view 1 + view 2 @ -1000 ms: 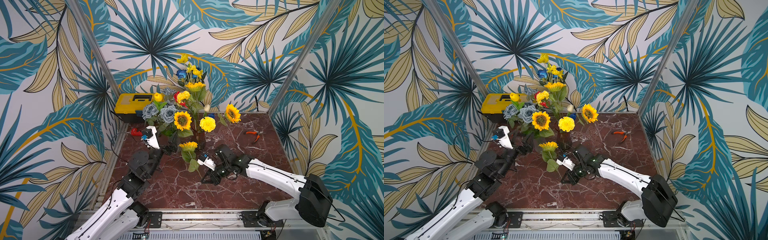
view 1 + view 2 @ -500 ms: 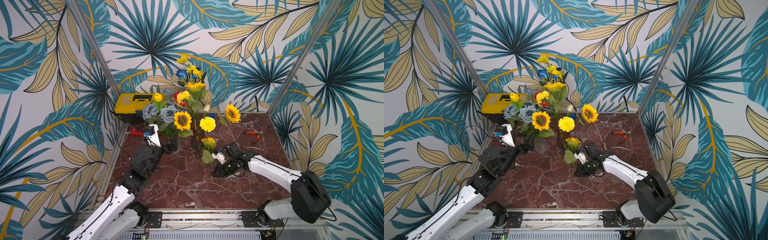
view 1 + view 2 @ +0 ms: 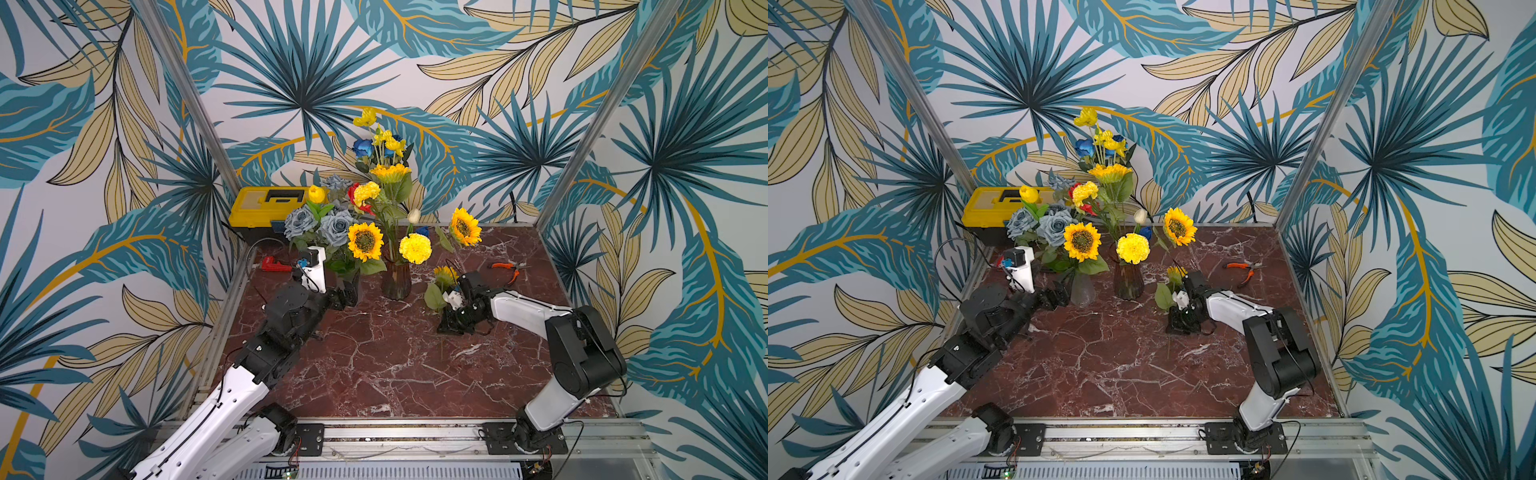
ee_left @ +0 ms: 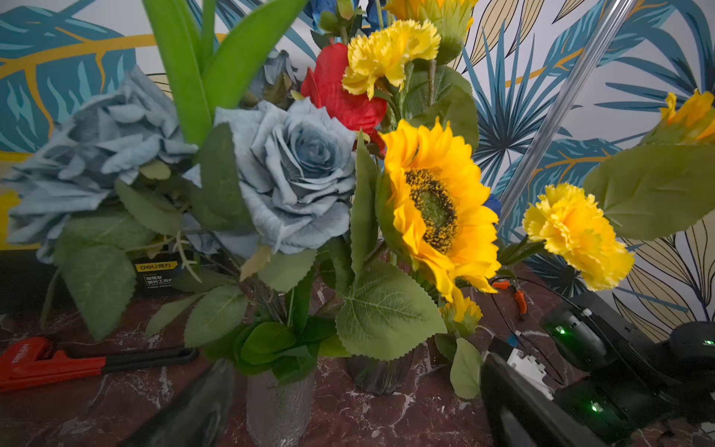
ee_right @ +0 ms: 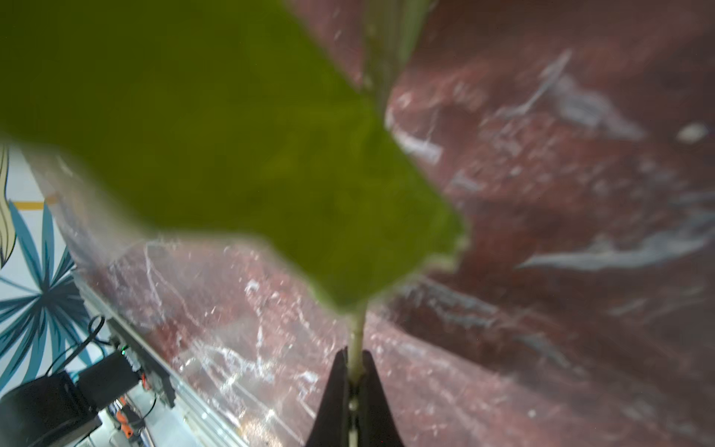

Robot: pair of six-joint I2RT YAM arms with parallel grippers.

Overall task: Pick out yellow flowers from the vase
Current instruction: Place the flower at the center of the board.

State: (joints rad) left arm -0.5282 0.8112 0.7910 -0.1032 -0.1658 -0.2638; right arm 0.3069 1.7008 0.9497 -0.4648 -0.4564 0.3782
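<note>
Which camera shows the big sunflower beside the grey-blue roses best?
The left wrist view: the sunflower is close up, its dark centre and petals sharp. In both top views the sunflower looks small and distant. The right wrist view misses it.

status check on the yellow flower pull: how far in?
Done: nothing visible; no picked flower lies on the table. In hand: right gripper is shut on the stem of a small sunflower, outside the dark vase; left gripper is open by the clear vase. Left: large sunflower, pompom, tulip and other yellow blooms are in the vases.
</note>
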